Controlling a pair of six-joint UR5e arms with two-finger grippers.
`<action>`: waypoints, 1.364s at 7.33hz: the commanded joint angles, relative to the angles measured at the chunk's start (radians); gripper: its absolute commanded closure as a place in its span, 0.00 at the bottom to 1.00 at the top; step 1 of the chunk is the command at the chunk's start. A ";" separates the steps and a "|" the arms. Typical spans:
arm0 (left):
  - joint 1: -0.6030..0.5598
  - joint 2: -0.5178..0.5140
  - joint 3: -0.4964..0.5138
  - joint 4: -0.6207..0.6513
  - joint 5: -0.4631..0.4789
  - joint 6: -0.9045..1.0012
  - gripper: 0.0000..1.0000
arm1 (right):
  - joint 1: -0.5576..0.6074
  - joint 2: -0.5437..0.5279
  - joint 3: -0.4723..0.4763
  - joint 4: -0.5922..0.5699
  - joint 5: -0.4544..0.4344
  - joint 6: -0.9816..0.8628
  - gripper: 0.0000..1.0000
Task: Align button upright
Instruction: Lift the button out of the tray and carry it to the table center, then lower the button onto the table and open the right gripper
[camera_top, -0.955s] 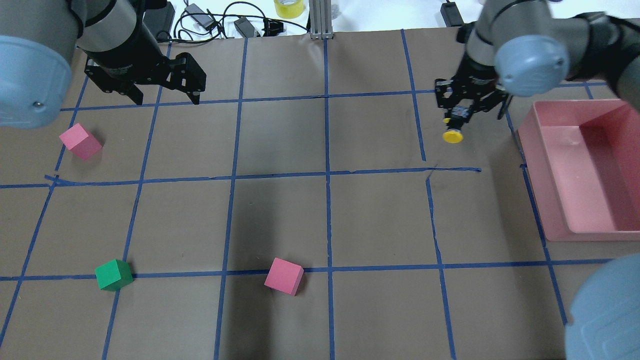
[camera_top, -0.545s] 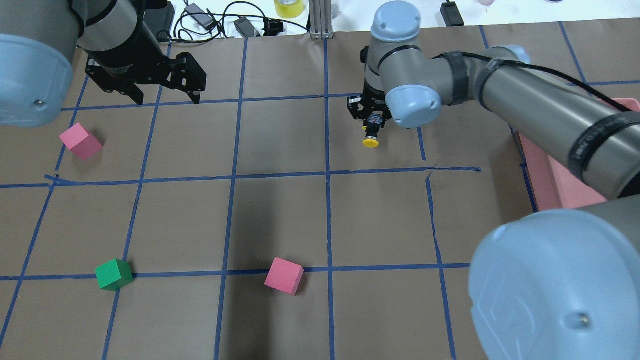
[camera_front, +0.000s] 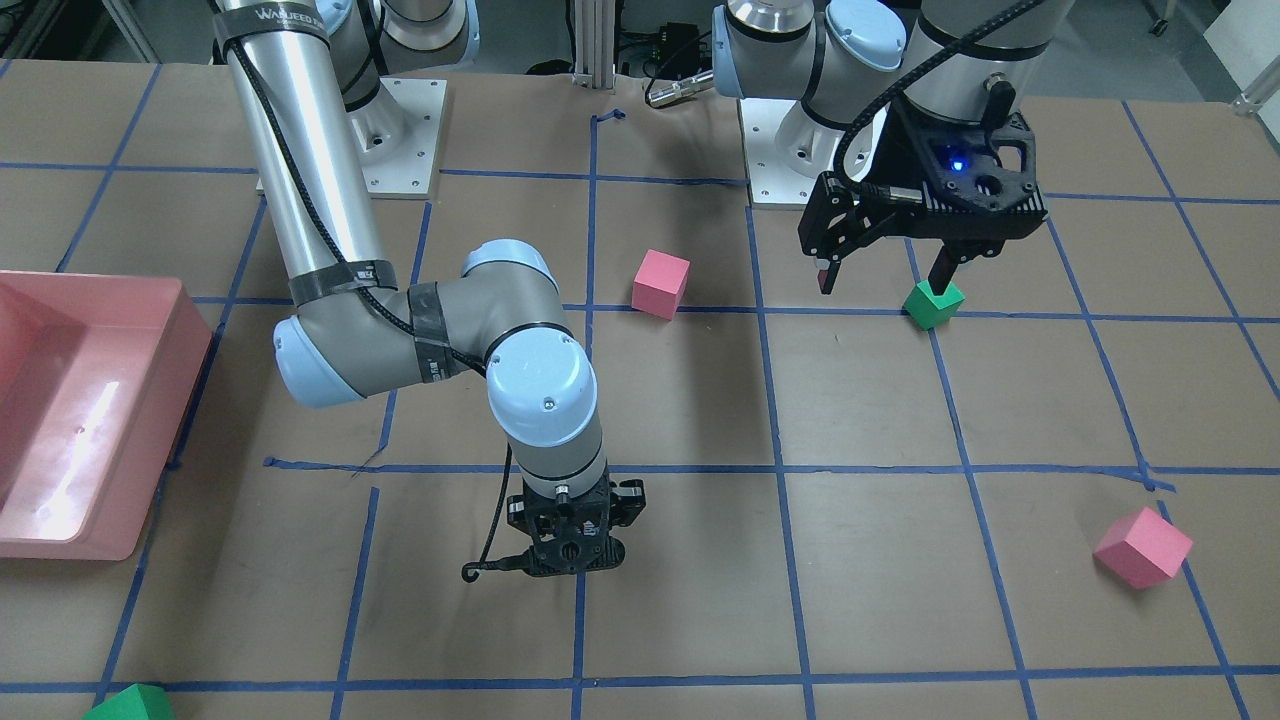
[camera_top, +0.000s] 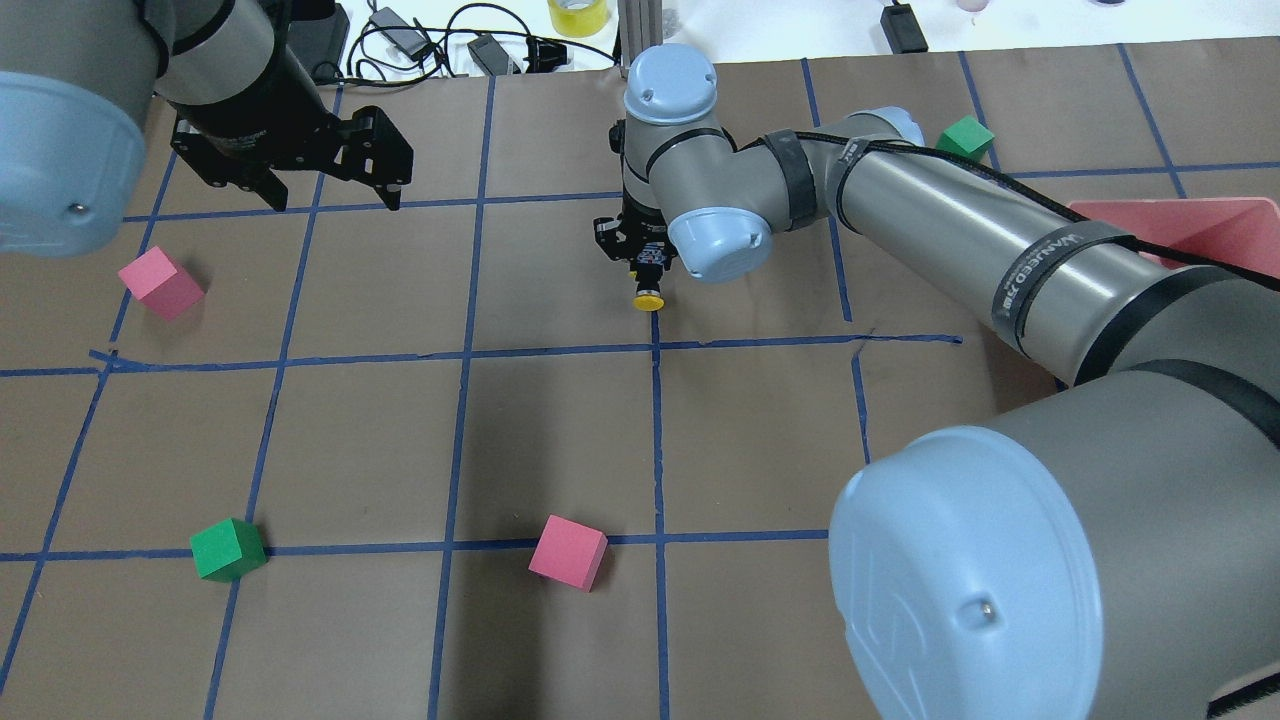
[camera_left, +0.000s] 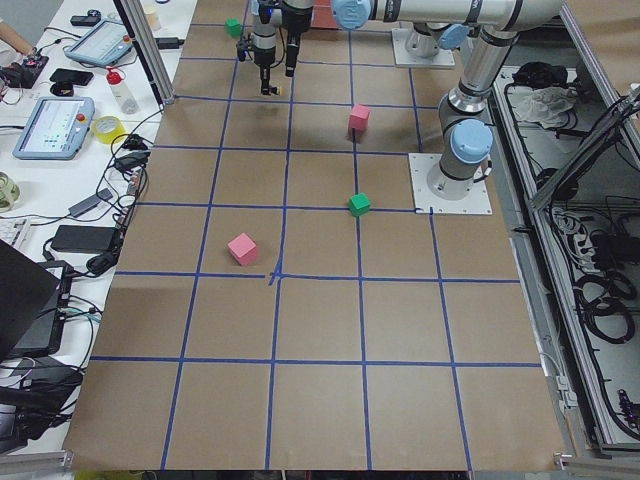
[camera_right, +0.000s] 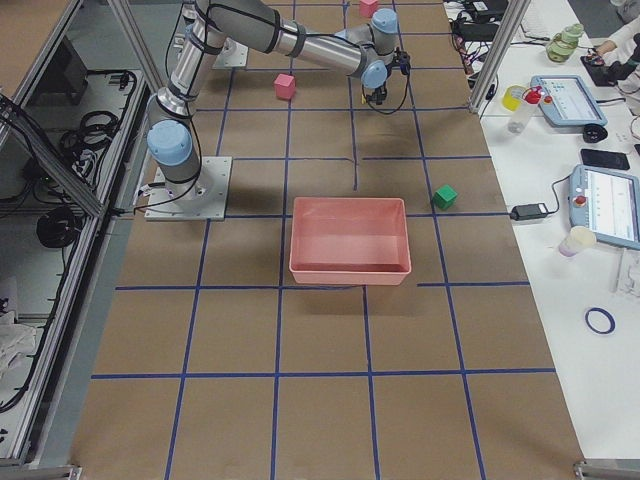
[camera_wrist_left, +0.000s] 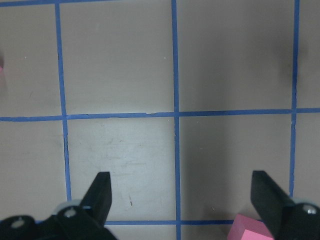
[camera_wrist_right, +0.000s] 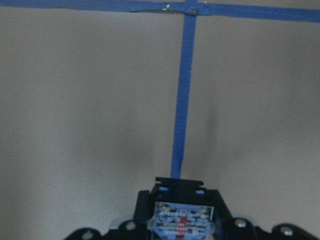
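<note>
My right gripper (camera_top: 648, 268) is shut on the button (camera_top: 650, 297). It holds it over the centre blue tape line, in the far half of the table. The yellow cap shows below the fingers in the overhead view. In the right wrist view only the button's whitish base block (camera_wrist_right: 182, 220) shows between the jaws, with a tape line running ahead. In the front-facing view my right gripper (camera_front: 570, 550) hides the button. My left gripper (camera_top: 330, 185) is open and empty at the far left; its fingers (camera_wrist_left: 100, 195) are spread wide over bare paper.
Pink cubes lie at the left (camera_top: 160, 283) and near centre (camera_top: 568, 552). Green cubes lie at the near left (camera_top: 227, 549) and far right (camera_top: 965, 137). A pink bin (camera_top: 1200, 225) sits at the right, partly behind my right arm. Cables and a tape roll (camera_top: 578, 14) lie beyond the far edge.
My right arm has carried the button leftward, from beside the pink bin to the centre tape line. My left arm has not moved.
</note>
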 joint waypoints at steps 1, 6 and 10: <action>0.000 0.000 0.000 0.000 -0.001 0.000 0.00 | 0.006 0.023 0.000 -0.013 0.005 -0.004 1.00; 0.000 -0.001 0.000 0.000 -0.001 0.000 0.00 | 0.006 0.037 -0.001 -0.084 0.016 -0.006 0.38; 0.021 0.002 0.021 -0.012 -0.001 0.002 0.00 | 0.003 -0.069 0.019 -0.043 0.001 -0.015 0.00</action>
